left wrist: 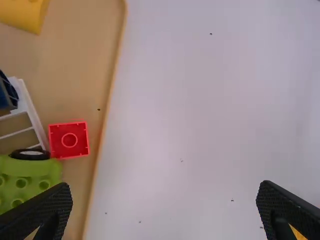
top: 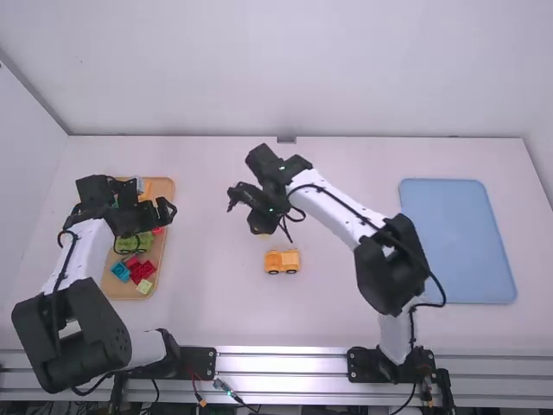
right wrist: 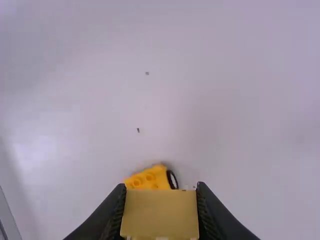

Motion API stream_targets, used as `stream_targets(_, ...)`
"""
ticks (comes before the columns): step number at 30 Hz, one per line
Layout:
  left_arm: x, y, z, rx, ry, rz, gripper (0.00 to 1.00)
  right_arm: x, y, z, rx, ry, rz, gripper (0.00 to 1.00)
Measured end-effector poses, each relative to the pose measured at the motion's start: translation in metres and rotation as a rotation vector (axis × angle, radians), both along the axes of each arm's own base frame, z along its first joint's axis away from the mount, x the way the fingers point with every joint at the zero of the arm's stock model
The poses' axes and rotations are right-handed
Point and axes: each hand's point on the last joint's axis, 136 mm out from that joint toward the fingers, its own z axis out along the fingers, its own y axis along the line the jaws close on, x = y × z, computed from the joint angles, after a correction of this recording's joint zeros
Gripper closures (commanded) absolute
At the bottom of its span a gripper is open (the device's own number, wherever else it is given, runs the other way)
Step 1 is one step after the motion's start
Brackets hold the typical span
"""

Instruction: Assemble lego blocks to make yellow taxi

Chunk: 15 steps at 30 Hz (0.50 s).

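**Left black two-finger gripper [top: 162,212] spread, right black two-finger gripper [top: 261,222] clamped on a plain yellow plastic block [right wrist: 160,214]**

The white table [top: 346,316] spans the scene. On its right lies a flat, pale blue rectangular tray [top: 458,242]; at left is a long tan tray [top: 164,264] with rounded corners, partly hidden by the left arm. Over that tray's right side, toward the far end, the left gripper's fingers stand wide apart with nothing between them. The right gripper is near the table's middle, its fingers pressed against two sides of the yellow block.

A small yellow plastic car [top: 282,261] with dark wheels and studs on top (the taxi in the making) sits on the table near the middle, slightly nearer than the right gripper.

In the tan tray, a bright green studded plastic piece [left wrist: 27,180] with a black wheel lies beside a white plastic frame [left wrist: 31,112]. A square red plastic block [left wrist: 69,140] is close by. Toward the near end are red plastic blocks [top: 144,270], a teal plastic block [top: 120,271] and a pale yellow-green plastic block [top: 144,287].
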Motion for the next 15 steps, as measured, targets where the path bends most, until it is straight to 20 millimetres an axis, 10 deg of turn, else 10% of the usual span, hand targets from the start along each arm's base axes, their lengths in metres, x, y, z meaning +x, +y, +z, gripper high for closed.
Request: stream_targets(15,-0.022,0.042,-0.014,0.019,0.060,0.164,0.01,-0.057,0.045,-0.082,-0.278,-0.045,0.359,1.00)
